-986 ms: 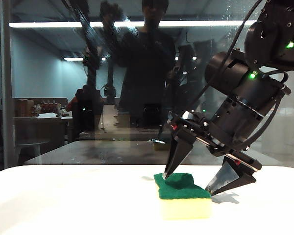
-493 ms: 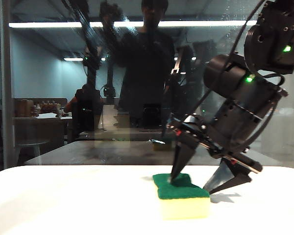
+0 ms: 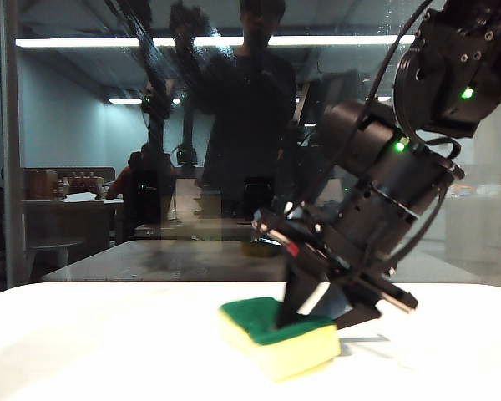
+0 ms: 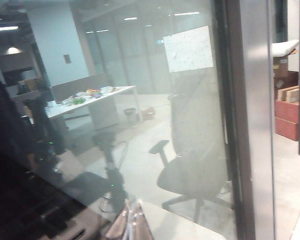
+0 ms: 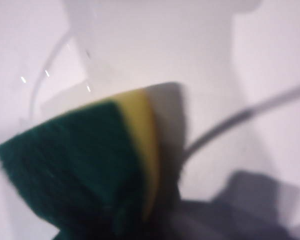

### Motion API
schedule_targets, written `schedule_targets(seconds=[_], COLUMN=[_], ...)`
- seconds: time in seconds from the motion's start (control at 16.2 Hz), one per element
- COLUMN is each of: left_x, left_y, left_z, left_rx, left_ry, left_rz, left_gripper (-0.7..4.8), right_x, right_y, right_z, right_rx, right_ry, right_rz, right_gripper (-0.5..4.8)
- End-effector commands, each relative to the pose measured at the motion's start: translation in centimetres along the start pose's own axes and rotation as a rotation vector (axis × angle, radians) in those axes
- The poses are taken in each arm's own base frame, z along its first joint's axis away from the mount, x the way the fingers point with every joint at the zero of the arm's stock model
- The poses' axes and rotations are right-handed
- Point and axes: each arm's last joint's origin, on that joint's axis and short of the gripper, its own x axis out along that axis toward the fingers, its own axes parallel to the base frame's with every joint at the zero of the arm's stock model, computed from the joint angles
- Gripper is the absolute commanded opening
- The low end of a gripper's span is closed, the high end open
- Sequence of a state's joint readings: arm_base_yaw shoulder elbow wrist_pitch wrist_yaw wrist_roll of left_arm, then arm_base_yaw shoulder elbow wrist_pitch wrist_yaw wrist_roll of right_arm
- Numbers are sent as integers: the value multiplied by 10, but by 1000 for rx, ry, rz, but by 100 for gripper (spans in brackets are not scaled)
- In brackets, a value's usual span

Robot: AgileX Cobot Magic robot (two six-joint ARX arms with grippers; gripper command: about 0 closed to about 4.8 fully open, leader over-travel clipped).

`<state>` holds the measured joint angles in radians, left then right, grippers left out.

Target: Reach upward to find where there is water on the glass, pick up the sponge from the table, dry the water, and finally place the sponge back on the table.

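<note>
On the wide white table (image 3: 108, 351), seen from the exterior view, the black right gripper (image 3: 313, 307) points down with its fingers drawn in on the yellow foam sponge with its dark green scouring top (image 3: 275, 338); the sponge sits tilted beneath them. Behind the gripper rises the large dark reflective glass (image 3: 83, 167).

Left wrist view: the glass (image 4: 140, 125), its frame bar (image 4: 250, 120) and boxes beyond show; the left gripper's closed fingertips are in sight at the bottom.

Right wrist view: the sponge (image 5: 90, 160) fills the blurred foreground over the table (image 5: 270, 60).
</note>
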<state>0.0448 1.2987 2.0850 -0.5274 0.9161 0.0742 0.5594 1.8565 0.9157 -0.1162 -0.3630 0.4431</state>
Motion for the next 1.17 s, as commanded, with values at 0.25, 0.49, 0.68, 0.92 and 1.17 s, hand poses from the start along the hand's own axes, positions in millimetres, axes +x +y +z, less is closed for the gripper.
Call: schedule_targets(seconds=[0.25,0.49,0.68,0.92,1.17], left_x=[-2,-2,-2,-2,-2], left_y=[-2,-2,-2,-2,-2], left_z=[3,3,3,3,3], left_rx=[13,12,8,7,8], left_ry=[-12,-12,-9,-8,-8], left_rz=[-3,-3,-3,-3,-4], left_gripper=[-6,-6,-6,-6,-6], right_x=[3,-19,-60,-132,-228], right_y=[-5,13,40,78,120], right_z=[-10,8,30,53,66], right_rx=[22,-12,-106,-236,-378], right_ry=[59,-12,-131,-267,-539], right_rz=[-56,-11,27,-37,-64], right_gripper=[-6,-6,-6,-6,-6])
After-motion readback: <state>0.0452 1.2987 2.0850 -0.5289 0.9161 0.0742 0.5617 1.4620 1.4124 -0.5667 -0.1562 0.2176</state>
